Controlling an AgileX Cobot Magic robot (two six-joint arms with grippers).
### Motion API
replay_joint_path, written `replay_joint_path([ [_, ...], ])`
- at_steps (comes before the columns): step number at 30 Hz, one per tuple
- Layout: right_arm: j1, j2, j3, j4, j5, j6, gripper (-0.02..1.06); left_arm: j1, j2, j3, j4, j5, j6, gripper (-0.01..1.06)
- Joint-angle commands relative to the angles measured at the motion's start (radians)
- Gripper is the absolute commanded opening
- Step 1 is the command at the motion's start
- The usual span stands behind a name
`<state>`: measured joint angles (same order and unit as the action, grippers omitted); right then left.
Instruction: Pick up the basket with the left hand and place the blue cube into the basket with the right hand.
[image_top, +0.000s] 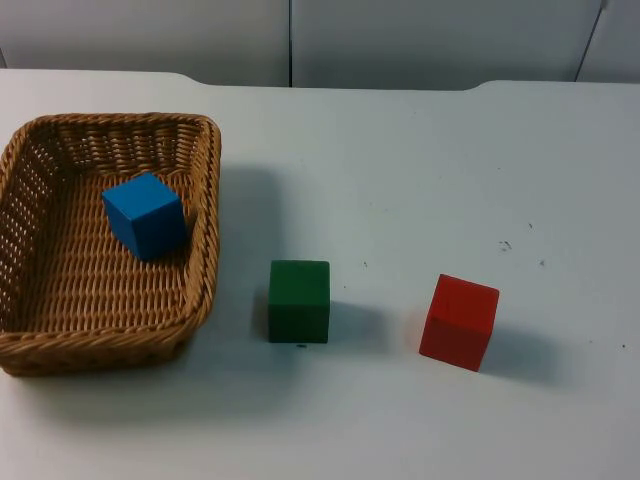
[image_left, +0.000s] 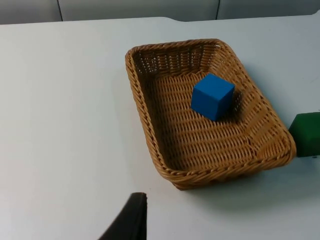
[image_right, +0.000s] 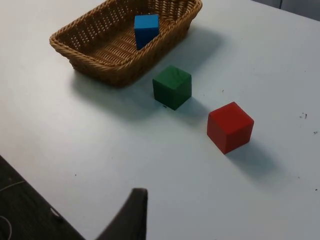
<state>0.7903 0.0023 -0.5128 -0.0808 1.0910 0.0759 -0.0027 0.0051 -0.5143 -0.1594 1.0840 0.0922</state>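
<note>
Item: woven basket (image_top: 205, 215), rectangular, tan wicker, holding blue cube (image_top: 145, 214).
White table (image_top: 420, 160) meeting grey partition wall (image_top: 400, 40); green cube (image_top: 299, 300) just beside the basket, red cube (image_top: 460, 321) beyond it. Both grippers' jaw state cannot be told.

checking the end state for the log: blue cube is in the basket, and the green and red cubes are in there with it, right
Not quite. The blue cube is in the basket, but the green cube and red cube stand outside it on the table, as the top view shows.
</note>
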Motion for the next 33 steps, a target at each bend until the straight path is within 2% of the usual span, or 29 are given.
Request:
replay_joint_path([
  [1, 0.001, -0.002, 0.006, 0.002, -0.012, -0.006, 1.05, -0.001, -0.005, 0.003, 0.055, -0.013, -0.098, 1.05],
  [4, 0.001, -0.002, 0.006, 0.002, -0.012, -0.006, 1.05, -0.001, -0.005, 0.003, 0.074, -0.013, -0.125, 1.05],
  [30, -0.003, -0.002, 0.006, 0.002, -0.012, -0.006, 1.05, -0.001, -0.005, 0.003, 0.069, -0.013, -0.101, 1.05],
  [32, -0.049, -0.002, 0.006, 0.002, -0.012, -0.006, 1.05, -0.001, -0.005, 0.003, 0.069, -0.013, -0.101, 1.05],
  [33, -0.106, -0.002, 0.006, 0.002, -0.012, -0.006, 1.05, -0.001, -0.005, 0.003, 0.069, -0.011, -0.101, 1.05],
])
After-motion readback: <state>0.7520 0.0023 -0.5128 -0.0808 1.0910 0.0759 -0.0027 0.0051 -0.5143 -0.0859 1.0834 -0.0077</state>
